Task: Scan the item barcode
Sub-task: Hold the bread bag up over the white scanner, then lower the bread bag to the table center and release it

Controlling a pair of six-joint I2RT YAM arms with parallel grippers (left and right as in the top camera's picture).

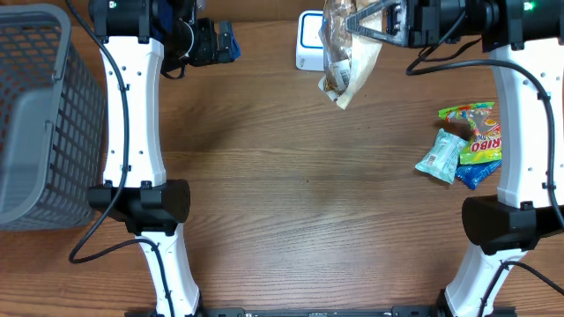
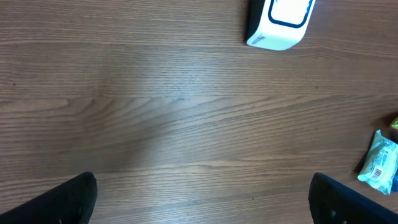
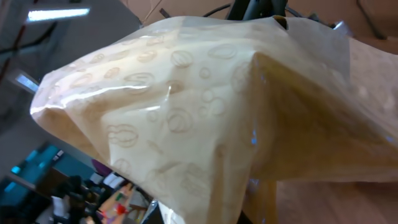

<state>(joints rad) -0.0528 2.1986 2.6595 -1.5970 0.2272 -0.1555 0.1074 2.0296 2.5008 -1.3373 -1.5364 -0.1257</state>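
So the snack bag (image 1: 348, 62) is up in the air at the far edge of the table (image 1: 291, 194), hanging right beside the white scanner (image 1: 308, 40) and partly over it from above. It's a thin, crinkly, see-through plastic bag with something brownish inside. I'd guess it's light, floppy and a bit slippery, the kind that sags and twists when held by one edge. In the right wrist view it fills nearly the whole picture (image 3: 186, 124), and I can't spot a barcode there. Best place to hold it is probably the sealed top seam, and that looks like where it's pinched.

The right pincer (image 1: 377, 22) is clamped on that upper edge, arm stretched well forward and reaching in toward the middle. The bag droops below it at a slant.

The left pincer (image 1: 216, 41) has its jaws wide apart with nothing in them, hovering over bare wood near the far edge, left of the scanner.

Over on the right sit a gummy packet (image 1: 476, 132) and a light-blue packet (image 1: 441, 154), touching. A grey basket (image 1: 35, 114) is at the left edge.
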